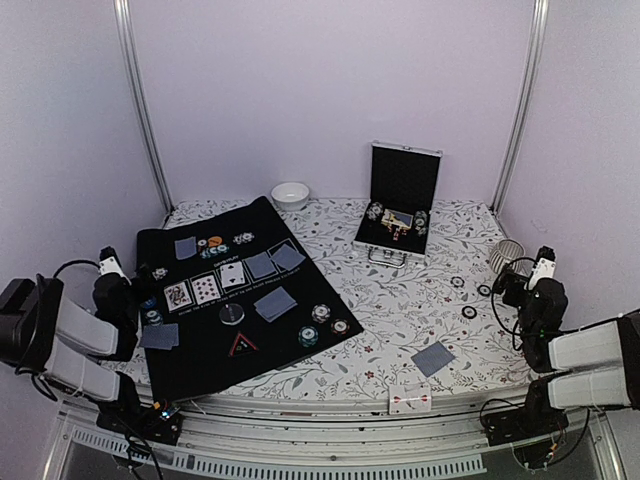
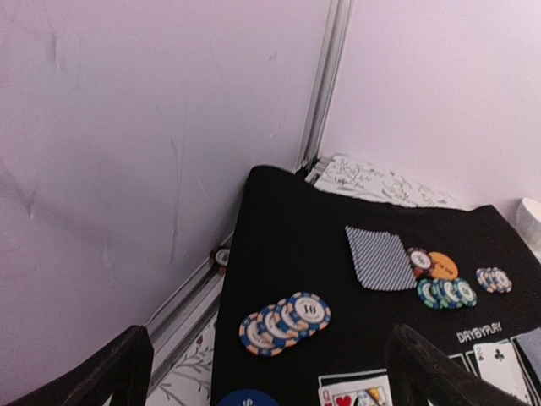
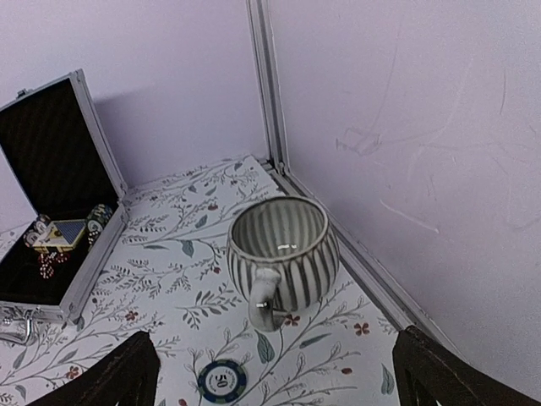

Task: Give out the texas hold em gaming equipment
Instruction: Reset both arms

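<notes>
Here, a floral-clothed table (image 1: 400,300) carries a black mat (image 1: 200,372) at left and an open silver-edged case (image 1: 403,195) at the back. At either side, the left end effector (image 2: 270,359) and right end effector (image 3: 270,364) are spread wide, grasping nothing. Playing cards (image 1: 205,288) and poker chips (image 1: 320,322) lie on the mat, with a grey button (image 1: 232,315) and a triangular marker (image 1: 243,345) near its front.
</notes>
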